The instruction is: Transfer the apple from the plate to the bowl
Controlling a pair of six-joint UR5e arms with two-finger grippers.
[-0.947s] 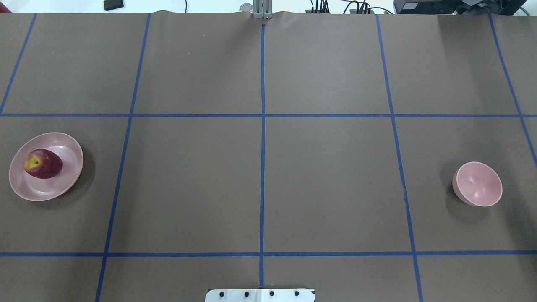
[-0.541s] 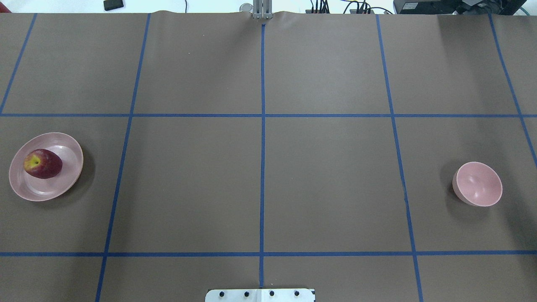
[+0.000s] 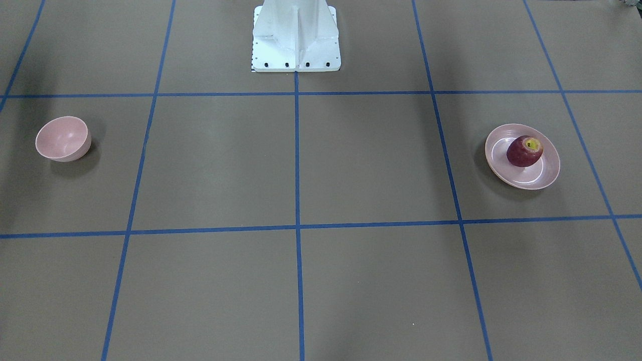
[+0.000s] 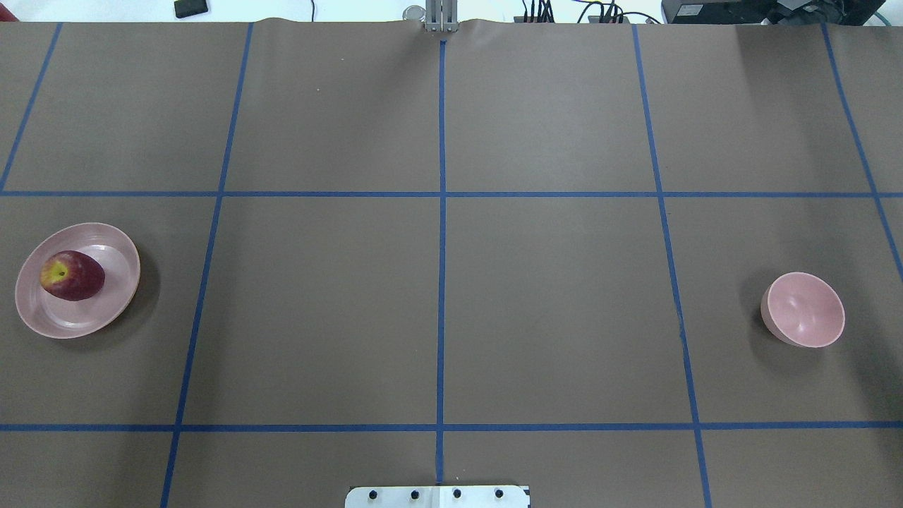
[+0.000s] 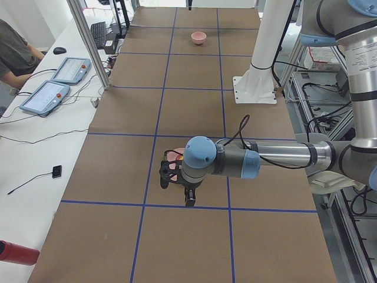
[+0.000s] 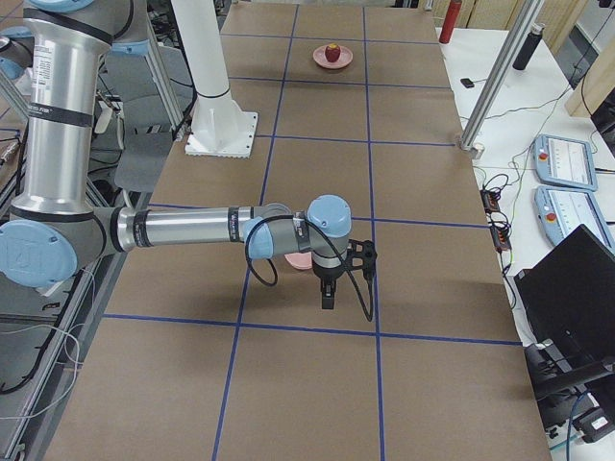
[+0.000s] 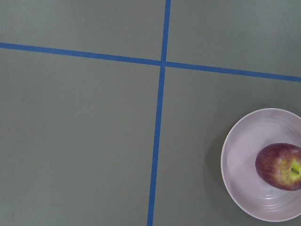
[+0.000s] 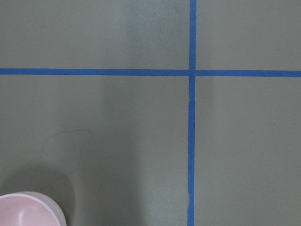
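Note:
The dark red apple lies on the pale pink plate at the table's left side; both also show in the front view, apple on plate, and in the left wrist view, apple on plate. The pink bowl stands empty at the right side; its rim shows in the right wrist view. My left gripper hangs high above the table near the plate. My right gripper hangs high near the bowl. I cannot tell whether either is open or shut.
The brown table cover carries a blue tape grid. The white robot base stands at the middle of the near edge. A side table with tablets and a seated person lies beyond the far edge.

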